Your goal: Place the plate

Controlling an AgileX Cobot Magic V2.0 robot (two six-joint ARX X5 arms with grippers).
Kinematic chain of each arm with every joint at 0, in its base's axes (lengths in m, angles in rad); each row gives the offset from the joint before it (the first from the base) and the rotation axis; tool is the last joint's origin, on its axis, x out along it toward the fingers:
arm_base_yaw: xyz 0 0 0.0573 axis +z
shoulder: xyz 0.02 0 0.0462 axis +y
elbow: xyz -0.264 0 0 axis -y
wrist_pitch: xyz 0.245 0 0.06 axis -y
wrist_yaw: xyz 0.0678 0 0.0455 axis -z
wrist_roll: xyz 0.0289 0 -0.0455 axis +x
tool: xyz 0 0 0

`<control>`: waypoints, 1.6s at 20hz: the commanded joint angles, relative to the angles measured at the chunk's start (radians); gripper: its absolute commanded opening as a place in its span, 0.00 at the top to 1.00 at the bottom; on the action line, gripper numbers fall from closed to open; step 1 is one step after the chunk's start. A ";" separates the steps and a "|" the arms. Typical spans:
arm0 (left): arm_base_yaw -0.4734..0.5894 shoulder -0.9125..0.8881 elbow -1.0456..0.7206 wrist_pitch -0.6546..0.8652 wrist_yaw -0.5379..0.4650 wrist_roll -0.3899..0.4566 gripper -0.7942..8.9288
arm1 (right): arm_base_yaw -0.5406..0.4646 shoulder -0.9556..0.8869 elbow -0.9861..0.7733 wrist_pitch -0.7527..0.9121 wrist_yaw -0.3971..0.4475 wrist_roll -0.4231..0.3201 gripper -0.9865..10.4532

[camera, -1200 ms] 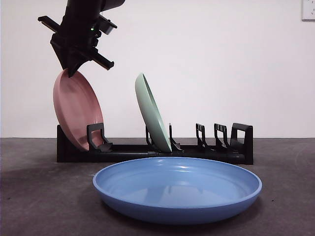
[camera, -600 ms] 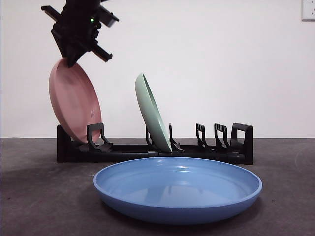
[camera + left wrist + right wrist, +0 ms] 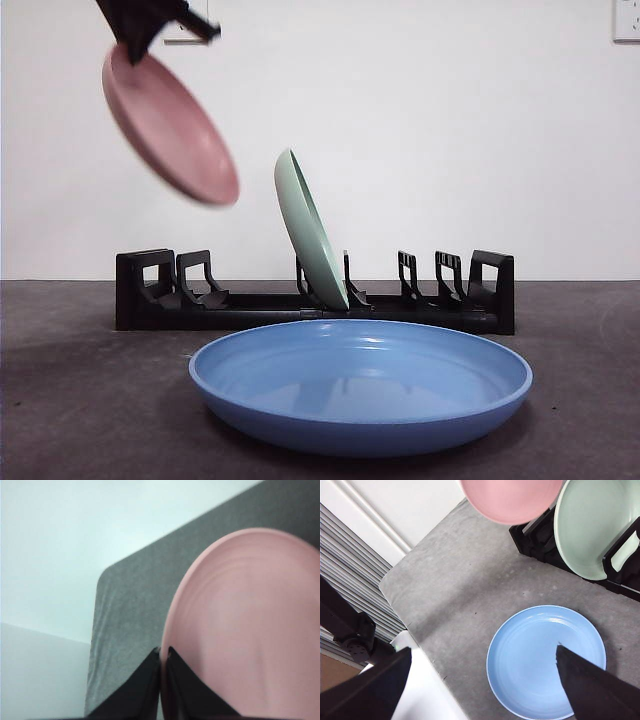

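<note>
A pink plate point(image 3: 170, 125) hangs tilted in the air above the left end of the black dish rack point(image 3: 400, 310), clear of its slots. My left gripper point(image 3: 140, 30) is shut on the plate's upper rim at the top left of the front view. In the left wrist view the two jaws point(image 3: 163, 652) pinch the rim of the pink plate point(image 3: 250, 630). My right gripper point(image 3: 484, 649) is open high above the table and holds nothing. From there I see the pink plate point(image 3: 512, 497) over the rack point(image 3: 535, 535).
A pale green plate point(image 3: 310, 235) leans in a middle slot of the rack. A large blue plate point(image 3: 360, 385) lies flat on the grey table in front of the rack. A table edge and a white wall panel show beyond the blue plate point(image 3: 545, 660).
The left gripper has risen with the pink plate, lifting it out of the rack's left end slot. The plate now tilts more and hangs free.
</note>
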 commanded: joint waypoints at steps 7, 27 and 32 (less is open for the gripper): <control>-0.005 -0.158 0.034 -0.159 0.179 -0.108 0.90 | 0.005 0.008 0.006 0.017 -0.002 -0.016 0.51; -0.026 -0.557 -0.489 -0.082 0.908 -0.194 0.91 | 0.001 -0.049 0.006 -0.077 0.170 0.006 0.51; -0.026 -0.597 -0.703 0.069 1.004 -0.227 0.91 | 0.001 -0.110 0.006 -0.097 0.242 0.031 0.51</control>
